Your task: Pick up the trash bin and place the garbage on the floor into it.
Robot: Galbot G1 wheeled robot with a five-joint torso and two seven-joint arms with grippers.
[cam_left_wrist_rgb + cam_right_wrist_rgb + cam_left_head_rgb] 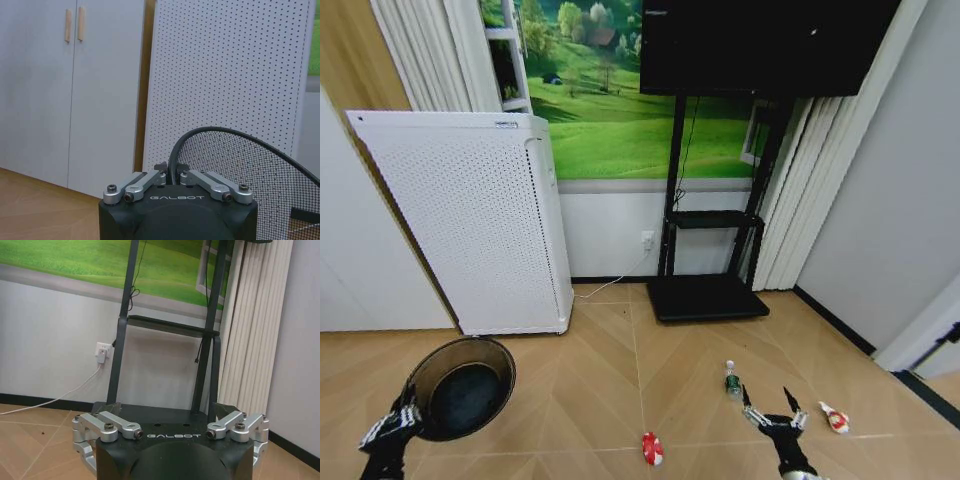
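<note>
Just left of the spread, empty right gripper (775, 411) the bottle (731, 381) is seen lying on its side; the wire-mesh bin (460, 385) is pinched by the left gripper (402, 418)

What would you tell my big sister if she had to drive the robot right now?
Left gripper: shut on the trash bin, pinching its rim; the bin is held at the robot's left, mouth up.
Right gripper: open, holding nothing, low over the floor at the robot's right.
Garbage, all on the floor: the bottle just beside the right gripper, one red-and-white piece to its right, another red-and-white piece nearer the middle.
Done: bin picked up.
Left: all three pieces into the bin.
</note>
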